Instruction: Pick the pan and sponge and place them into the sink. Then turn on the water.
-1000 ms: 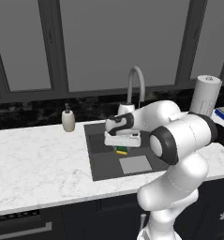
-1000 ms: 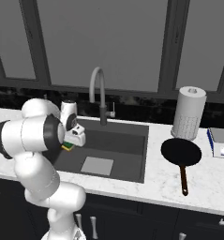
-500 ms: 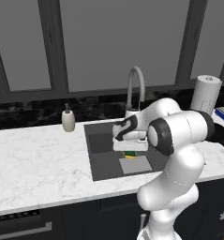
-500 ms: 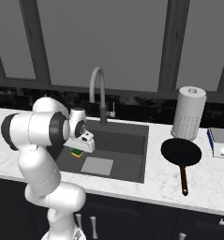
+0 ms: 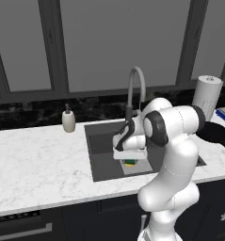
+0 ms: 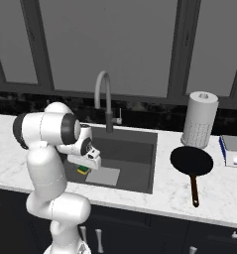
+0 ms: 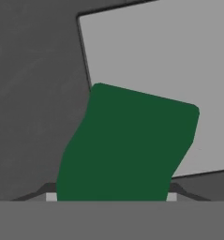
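Green-topped rectangular sponge (image 7: 127, 145) clamped in claw (image 5: 129, 161) over dark sink (image 6: 140, 163).

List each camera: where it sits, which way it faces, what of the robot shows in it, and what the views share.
Left base view: behind the arm to its left, looking forward and down at the sink; the white arm rises from lower right, gripper over the sponge.
Right base view: behind to the right, same counter; arm at lower left, pan right of the basin.
Hand view: on the hand, looking down along the gripper at the sponge's green top above the sink floor.
Shared: sponge, sink and faucet in both base views.
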Motion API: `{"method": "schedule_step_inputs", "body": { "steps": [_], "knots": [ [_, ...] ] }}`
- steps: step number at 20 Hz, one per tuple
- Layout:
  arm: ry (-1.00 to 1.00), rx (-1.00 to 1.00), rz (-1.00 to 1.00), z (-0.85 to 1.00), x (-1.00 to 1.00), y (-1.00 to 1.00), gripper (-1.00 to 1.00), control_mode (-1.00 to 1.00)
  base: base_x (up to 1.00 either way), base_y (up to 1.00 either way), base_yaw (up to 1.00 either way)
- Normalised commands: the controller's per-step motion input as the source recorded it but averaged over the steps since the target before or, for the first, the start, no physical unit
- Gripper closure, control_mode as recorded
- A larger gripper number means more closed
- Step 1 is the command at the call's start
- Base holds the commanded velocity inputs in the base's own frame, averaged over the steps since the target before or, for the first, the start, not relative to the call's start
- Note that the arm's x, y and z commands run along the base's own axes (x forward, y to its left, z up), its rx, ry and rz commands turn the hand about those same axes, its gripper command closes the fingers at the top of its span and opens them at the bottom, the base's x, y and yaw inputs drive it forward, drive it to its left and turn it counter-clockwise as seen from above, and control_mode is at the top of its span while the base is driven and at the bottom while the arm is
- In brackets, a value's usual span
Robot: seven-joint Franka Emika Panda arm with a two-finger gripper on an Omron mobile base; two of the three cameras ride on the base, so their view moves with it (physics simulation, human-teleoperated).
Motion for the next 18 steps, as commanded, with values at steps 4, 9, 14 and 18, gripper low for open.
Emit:
{"method": "schedule_step_inputs", "body": {
  "steps": [4,9,14,18],
  "knots": [
    [0.00,0.00,0.01,-0.50,0.17,0.00,1.00,-1.00,0.00,0.00,0.00],
    [0.00,-0.01,0.00,-0.41,0.17,0.00,1.00,-1.00,0.00,0.00,0.00],
    [-0.01,-0.01,0.00,-0.34,0.29,0.00,1.00,-1.00,0.00,0.00,0.00],
    [0.00,0.00,0.00,-0.04,0.00,0.00,1.00,-1.00,0.00,0.00,0.00]
  ]
}}
